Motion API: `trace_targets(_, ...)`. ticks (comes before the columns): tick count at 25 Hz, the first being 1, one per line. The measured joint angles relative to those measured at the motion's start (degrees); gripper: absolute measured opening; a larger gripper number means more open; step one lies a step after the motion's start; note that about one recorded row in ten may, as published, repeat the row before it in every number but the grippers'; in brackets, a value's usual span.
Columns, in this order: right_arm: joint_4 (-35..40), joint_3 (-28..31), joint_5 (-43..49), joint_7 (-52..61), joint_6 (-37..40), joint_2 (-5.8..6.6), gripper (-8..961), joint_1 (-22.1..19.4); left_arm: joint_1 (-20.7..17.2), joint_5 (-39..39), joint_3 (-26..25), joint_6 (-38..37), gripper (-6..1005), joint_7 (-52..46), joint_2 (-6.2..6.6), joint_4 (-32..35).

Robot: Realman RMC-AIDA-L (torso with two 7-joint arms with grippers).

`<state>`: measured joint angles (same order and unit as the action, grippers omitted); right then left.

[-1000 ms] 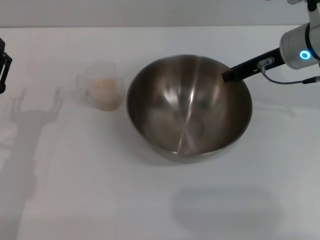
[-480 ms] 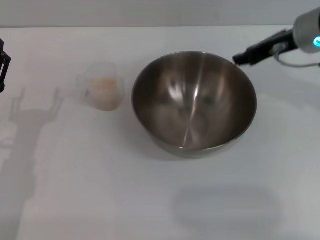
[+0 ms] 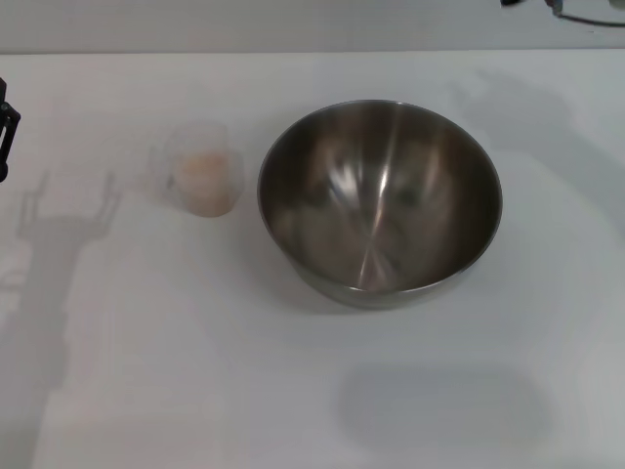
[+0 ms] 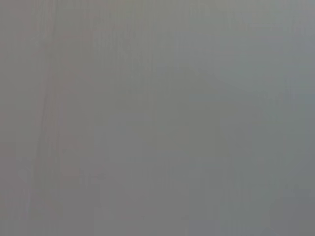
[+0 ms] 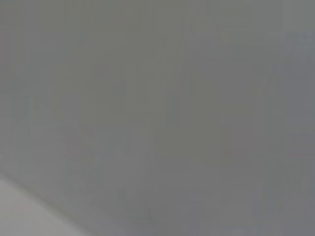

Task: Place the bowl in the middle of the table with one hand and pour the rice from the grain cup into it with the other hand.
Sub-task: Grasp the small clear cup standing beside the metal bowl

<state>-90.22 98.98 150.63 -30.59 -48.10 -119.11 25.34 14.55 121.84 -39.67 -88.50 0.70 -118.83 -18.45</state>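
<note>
The large steel bowl (image 3: 380, 200) stands upright and empty near the middle of the white table (image 3: 293, 391). The small clear grain cup (image 3: 200, 168) stands just left of the bowl, apart from it, with pale rice (image 3: 203, 174) inside. My left gripper (image 3: 6, 132) shows only as a dark part at the far left edge, well away from the cup. Of my right gripper (image 3: 510, 3) only a dark tip shows at the top right edge, above and behind the bowl and clear of it. Both wrist views show only plain grey.
The table's far edge (image 3: 293, 51) meets a grey wall behind the bowl. Arm shadows lie on the table at the left (image 3: 49, 244) and the upper right.
My right gripper has let go of the bowl's far right rim and withdrawn up and back, almost out of view. The bowl shifted slightly right and settled. The cup and left arm have not moved.
</note>
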Motion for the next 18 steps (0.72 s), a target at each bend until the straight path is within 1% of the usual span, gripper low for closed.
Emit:
trace_targets(1, 0.2, -4.1, 0.0, -0.5, 9.7, 0.0, 412, -3.1, 0.0, 0.0, 0.0, 0.0, 828, 0.0, 0.0, 0.0)
trace_targets(2, 0.2, -4.1, 0.0, -0.5, 9.7, 0.0, 412, -3.1, 0.0, 0.0, 0.0, 0.0, 828, 0.0, 0.0, 0.0)
trace_targets(3, 0.9, -6.5, 0.0, -1.0, 16.0, 0.0, 412, -5.2, 0.0, 0.0, 0.1, 0.0, 828, 0.0, -0.01, 0.0)
trace_targets(4, 2.3, -9.8, -0.1, -1.6, 26.1, 0.01, 412, -8.1, 0.1, 0.0, 0.2, 0.0, 828, 0.0, -0.05, 0.0)
trace_targets(5, 2.3, -9.8, -0.1, -1.6, 26.1, 0.01, 412, -8.1, 0.1, 0.0, 0.2, 0.1, 828, 0.0, -0.06, 0.0)
trace_targets(8, 6.2, -15.0, -0.1, -1.4, 43.4, 0.02, 412, -11.7, 0.1, 0.1, 0.3, 0.2, 828, 0.0, -0.08, 0.0)
trace_targets(9, 9.5, -17.6, -0.2, -0.7, 53.5, -0.01, 412, -13.0, 0.1, 0.1, 0.3, 0.2, 828, 0.0, -0.08, 0.0)
trace_targets(10, 9.5, -17.6, -0.2, -0.7, 53.5, -0.01, 412, -13.0, 0.1, 0.1, 0.3, 0.2, 828, 0.0, -0.08, 0.0)
trace_targets(11, 11.4, -18.6, -0.2, -0.1, 58.5, -0.07, 412, -13.4, 0.1, 0.2, 0.3, 0.2, 828, 0.0, -0.09, 0.0)
trace_targets(13, 16.3, -20.9, -0.2, 2.0, 69.4, -0.16, 412, -13.9, 0.1, 0.2, 0.4, 0.5, 828, 0.0, -0.11, 0.0)
trace_targets(14, 22.3, -22.9, -0.2, 5.4, 79.7, -0.18, 412, -13.7, 0.1, 0.2, 0.4, 0.8, 828, 0.0, -0.17, 0.0)
trace_targets(15, 22.3, -22.9, -0.2, 5.4, 79.7, -0.18, 412, -13.7, 0.1, 0.2, 0.4, 0.8, 828, 0.0, -0.17, 0.0)
trace_targets(17, 28.4, -24.0, -0.2, 10.2, 88.8, -0.19, 412, -13.2, -0.2, 0.2, 0.5, 1.9, 828, 0.2, -0.26, -0.1)
trace_targets(18, 30.3, -24.2, -0.2, 12.0, 91.5, -0.19, 412, -13.0, -0.3, 0.2, 0.6, 2.3, 828, 0.3, -0.25, -0.2)
